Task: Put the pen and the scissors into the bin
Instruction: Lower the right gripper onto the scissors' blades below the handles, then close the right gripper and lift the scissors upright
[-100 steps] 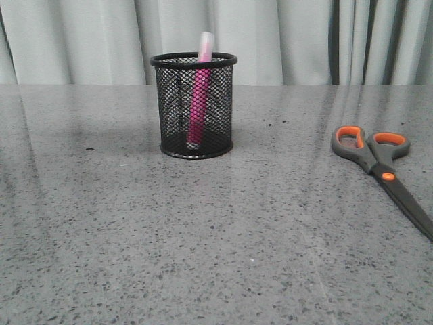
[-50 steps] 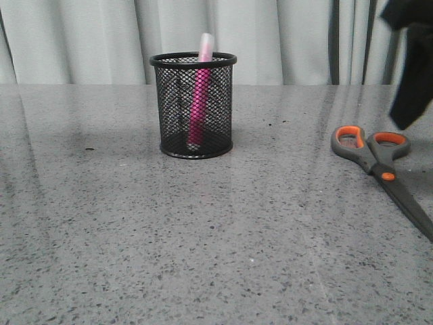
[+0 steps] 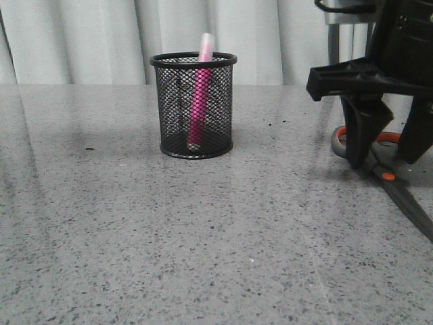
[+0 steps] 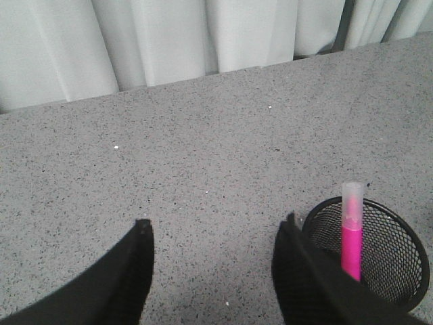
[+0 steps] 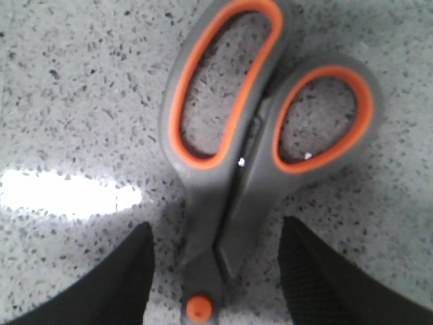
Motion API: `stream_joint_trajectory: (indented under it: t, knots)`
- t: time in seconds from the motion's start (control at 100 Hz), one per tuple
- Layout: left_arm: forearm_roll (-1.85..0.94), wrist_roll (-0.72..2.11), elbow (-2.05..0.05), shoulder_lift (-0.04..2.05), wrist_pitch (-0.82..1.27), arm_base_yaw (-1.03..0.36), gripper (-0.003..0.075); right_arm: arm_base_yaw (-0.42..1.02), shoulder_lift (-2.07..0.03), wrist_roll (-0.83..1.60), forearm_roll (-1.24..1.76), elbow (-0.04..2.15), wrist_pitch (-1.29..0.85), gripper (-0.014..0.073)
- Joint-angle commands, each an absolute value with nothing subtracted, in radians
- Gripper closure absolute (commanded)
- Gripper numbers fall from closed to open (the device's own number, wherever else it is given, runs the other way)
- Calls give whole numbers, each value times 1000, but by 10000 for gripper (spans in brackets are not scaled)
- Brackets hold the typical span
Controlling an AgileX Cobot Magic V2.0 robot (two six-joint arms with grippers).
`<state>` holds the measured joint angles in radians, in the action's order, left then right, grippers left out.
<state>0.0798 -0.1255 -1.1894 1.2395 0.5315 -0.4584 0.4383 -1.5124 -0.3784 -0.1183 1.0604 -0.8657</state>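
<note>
- Scissors [image 5: 230,169] lay flat on the table [image 3: 203,237], well right of the bin [image 3: 194,105], where the pen [image 3: 199,95] already stood.
- Your right fingers [image 5: 88,284] were spread wide and held nothing, straddling the shanks beside the pivot.
- You needed to descend squarely, then close just above the pivot.
- Your left fingers [image 4: 135,271] were open, empty.

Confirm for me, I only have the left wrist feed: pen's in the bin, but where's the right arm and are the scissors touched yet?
Observer: The right gripper is down over the scissors, which lie flat on the table.
Operator: Jaws open?
Observer: Open. In the right wrist view one finger sits on each side of the handle neck, near the orange pivot dot, neither touching.
Operator: Bin position relative to them?
Observer: The front view puts the bin well to the scissors' left, the pen standing inside it.
</note>
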Motion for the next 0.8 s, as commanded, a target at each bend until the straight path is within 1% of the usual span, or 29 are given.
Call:
stream_joint_trajectory:
  t: [0.0,0.4,0.47,0.52,0.62,0.67,0.79]
  knots:
    - [83,-136,-1216,1210,443,-454,354,437,-1493,-386,-143,1093,-826,231]
    - [87,-136,-1216,1210,440,-454,354,429,-1529,-412,-147,1093,-806,242]
    - [89,-136,-1216,1210,440,-454,354,429,-1529,-412,-147,1093,-811,316]
    - [91,-136,-1216,1210,440,-454,354,429,-1529,-412,-147,1093,-815,396]
    - [94,-136,-1216,1210,440,-454,354,429,-1529,-412,-147,1093,-817,583]
    - [94,-136,-1216,1210,440,-454,354,429,-1529,-412,-152,1093,-817,657]
    - [94,-136,-1216,1210,440,-454,354,429,-1516,-412,-172,1093,-821,666]
